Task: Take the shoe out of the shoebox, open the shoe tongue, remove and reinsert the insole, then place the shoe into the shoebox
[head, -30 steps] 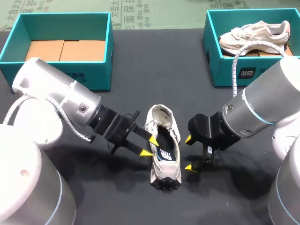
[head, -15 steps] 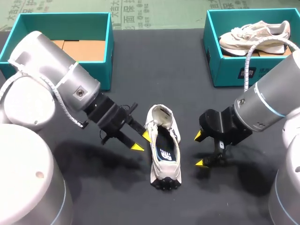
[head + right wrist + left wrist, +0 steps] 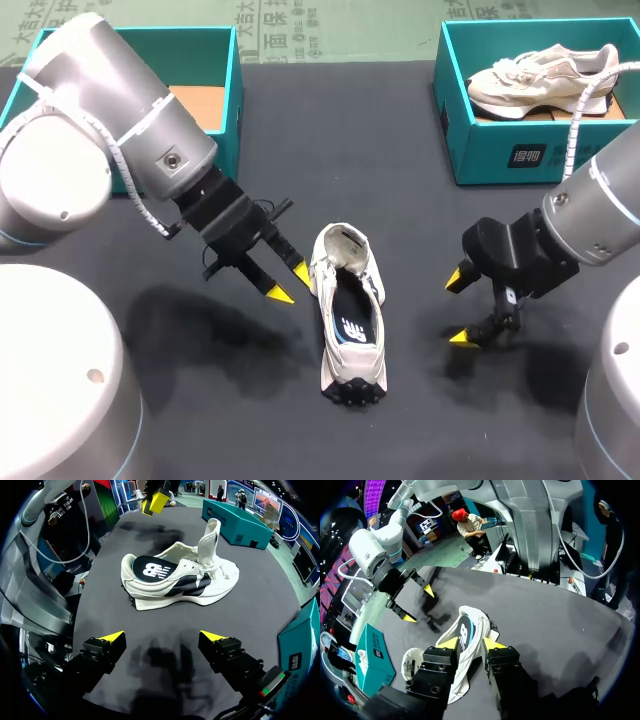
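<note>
A white sneaker (image 3: 352, 312) lies on the black mat in mid-table, toe toward the back edge, tongue pulled up, with a dark insole (image 3: 350, 322) showing inside. My left gripper (image 3: 290, 282) hangs just left of the toe end, clear of the shoe, its fingers a narrow gap apart with nothing between them. In the left wrist view the sneaker (image 3: 470, 625) lies ahead of that gripper (image 3: 470, 643). My right gripper (image 3: 458, 308) stands wide open to the shoe's right. The right wrist view shows the sneaker (image 3: 175, 577) from the side, ahead of the open gripper (image 3: 163, 636).
An open teal shoebox (image 3: 222, 110) with a cardboard floor stands at the back left. A second teal shoebox (image 3: 500, 160) at the back right holds another pale sneaker (image 3: 540, 72). Bare black mat (image 3: 420, 420) lies around the shoe.
Both grippers have drawn away from the shoe: the left one back and to the left, the right one to the right. The shoe has stayed in place.
</note>
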Tool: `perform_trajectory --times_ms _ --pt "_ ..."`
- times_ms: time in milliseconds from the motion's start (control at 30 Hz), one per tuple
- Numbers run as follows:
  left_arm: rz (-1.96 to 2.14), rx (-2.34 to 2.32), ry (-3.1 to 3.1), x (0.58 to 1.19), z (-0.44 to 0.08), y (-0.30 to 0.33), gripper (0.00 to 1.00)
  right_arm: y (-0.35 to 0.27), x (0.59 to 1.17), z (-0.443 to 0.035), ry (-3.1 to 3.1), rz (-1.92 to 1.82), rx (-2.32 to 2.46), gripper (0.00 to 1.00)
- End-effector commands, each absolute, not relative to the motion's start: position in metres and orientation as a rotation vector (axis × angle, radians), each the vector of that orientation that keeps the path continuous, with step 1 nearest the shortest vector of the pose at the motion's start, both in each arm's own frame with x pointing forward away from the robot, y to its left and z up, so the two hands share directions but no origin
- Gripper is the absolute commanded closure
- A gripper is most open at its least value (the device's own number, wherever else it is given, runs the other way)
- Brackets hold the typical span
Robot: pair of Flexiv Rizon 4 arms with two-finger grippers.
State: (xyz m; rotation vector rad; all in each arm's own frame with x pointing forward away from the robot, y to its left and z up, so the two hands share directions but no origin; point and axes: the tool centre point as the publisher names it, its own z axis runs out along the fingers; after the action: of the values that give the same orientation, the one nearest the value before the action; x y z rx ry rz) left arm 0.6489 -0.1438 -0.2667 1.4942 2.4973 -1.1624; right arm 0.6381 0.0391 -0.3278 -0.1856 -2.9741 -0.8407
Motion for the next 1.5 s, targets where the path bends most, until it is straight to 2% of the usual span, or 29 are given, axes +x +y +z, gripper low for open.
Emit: perform_trajectory --times_ms 33,167,233,267,467,833,1133,1500 --pt "-1.064 1.632 2.568 0.653 -0.252 -0.144 0.73 0.036 0.634 -0.324 -2.979 -0.841 -0.187 0.0" --pt "-0.958 1.741 2.593 0.653 -0.246 -0.143 0.76 0.036 0.634 -0.324 -2.979 -0.841 -0.187 0.0" --pt "-0.911 1.783 2.602 0.655 -0.243 -0.143 0.95 0.036 0.634 -0.324 -2.979 -0.841 -0.187 0.0" --pt "-0.889 1.806 2.608 0.656 -0.242 -0.142 1.0 0.036 0.634 -0.324 -2.979 -0.841 -0.187 0.0" --pt "-0.8 1.957 2.621 0.657 -0.238 -0.143 1.0 0.036 0.634 -0.324 -2.979 -0.841 -0.187 0.0" --pt "-0.863 1.936 2.618 0.661 -0.24 -0.144 1.0 -0.029 0.626 -0.306 -2.999 -0.876 -0.263 0.0" --pt "-0.863 1.936 2.618 0.661 -0.24 -0.144 1.0 -0.032 0.622 -0.307 -2.977 -0.977 -0.213 0.0" --pt "-0.821 2.212 2.426 0.656 -0.256 -0.154 1.0 -0.032 0.622 -0.307 -2.977 -0.977 -0.213 0.0"
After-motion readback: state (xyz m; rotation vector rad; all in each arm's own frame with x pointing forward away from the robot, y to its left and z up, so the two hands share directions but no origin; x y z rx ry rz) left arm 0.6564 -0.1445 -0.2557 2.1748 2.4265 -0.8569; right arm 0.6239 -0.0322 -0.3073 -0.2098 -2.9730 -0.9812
